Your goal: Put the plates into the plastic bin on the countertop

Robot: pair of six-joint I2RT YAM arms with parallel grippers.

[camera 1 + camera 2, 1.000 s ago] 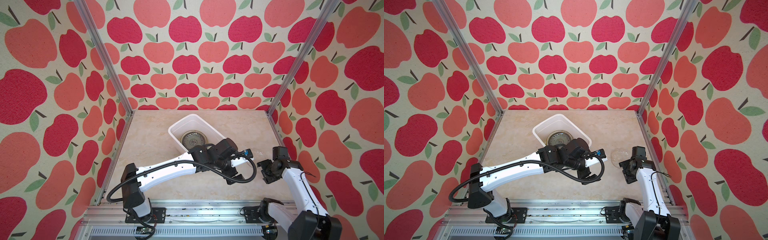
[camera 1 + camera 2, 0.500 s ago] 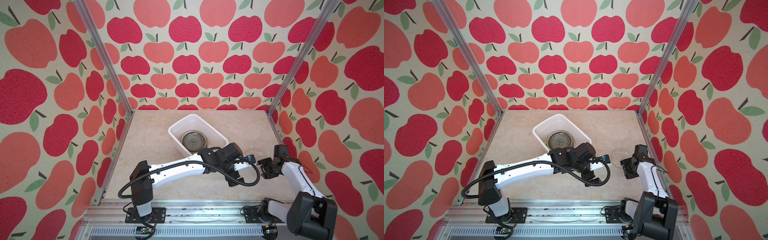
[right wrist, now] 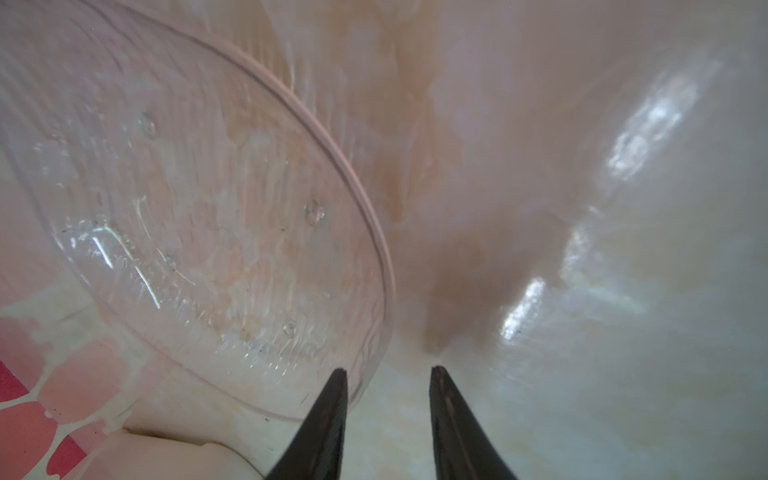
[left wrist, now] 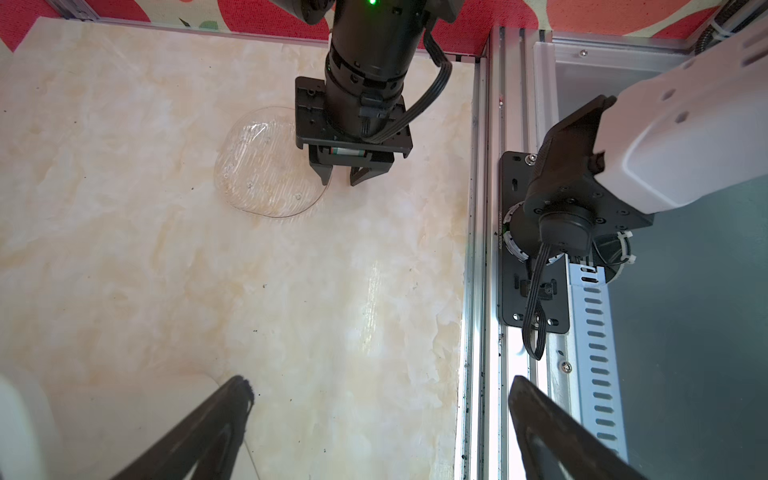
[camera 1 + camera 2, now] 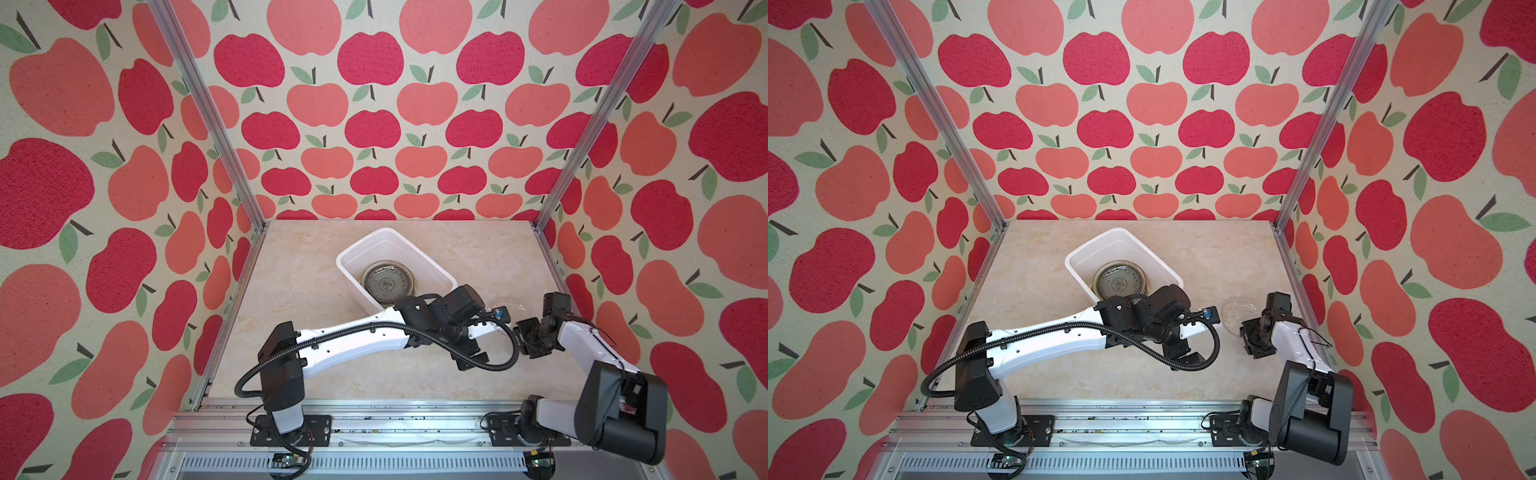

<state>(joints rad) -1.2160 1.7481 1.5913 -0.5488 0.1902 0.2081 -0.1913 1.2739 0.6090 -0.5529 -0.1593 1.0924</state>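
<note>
**Countertop** [image 5: 307,299]: beige marbled slab edged with aluminium rails [image 4: 478,249] and enclosed by apple-print walls [image 5: 374,124].

**Plastic bin** [image 5: 432,266]: white, deep, rectangular with rounded corners. It stands cornerwise on the countertop, mid-width and toward the back wall, and holds one plate.

**Left arm** [image 5: 353,338]: white, stretched across the front of the bin toward the right side.

**Patterned plate** [image 5: 387,282]: round, with a dark figured centre and a paler rim. It lies flat on the floor of the bin toward its farther end, as both top views show.

**Clear glass plate** [image 5: 1237,313]: transparent, ribbed, with small bubbles. It is outside the bin, on the countertop to the bin's right, near the right-hand rail. It is faint in a top view and plain in both wrist views [image 4: 266,166] [image 3: 187,208].

**Left gripper** [image 4: 380,384]: jaws spread wide with nothing between them. It hangs over bare countertop, well apart from the clear glass plate.

**Right gripper** [image 4: 338,180]: points down at the edge of the clear glass plate nearest the front rail.
- One fingertip sits over the plate's inner side and the other stands outside it, so the rim runs through the gap close against the inner finger [image 3: 328,399].
- The jaws are narrowed but a plain gap remains, so they are astride the rim and not clenched on it.
- Whether the fingertips touch the countertop cannot be told.
</note>
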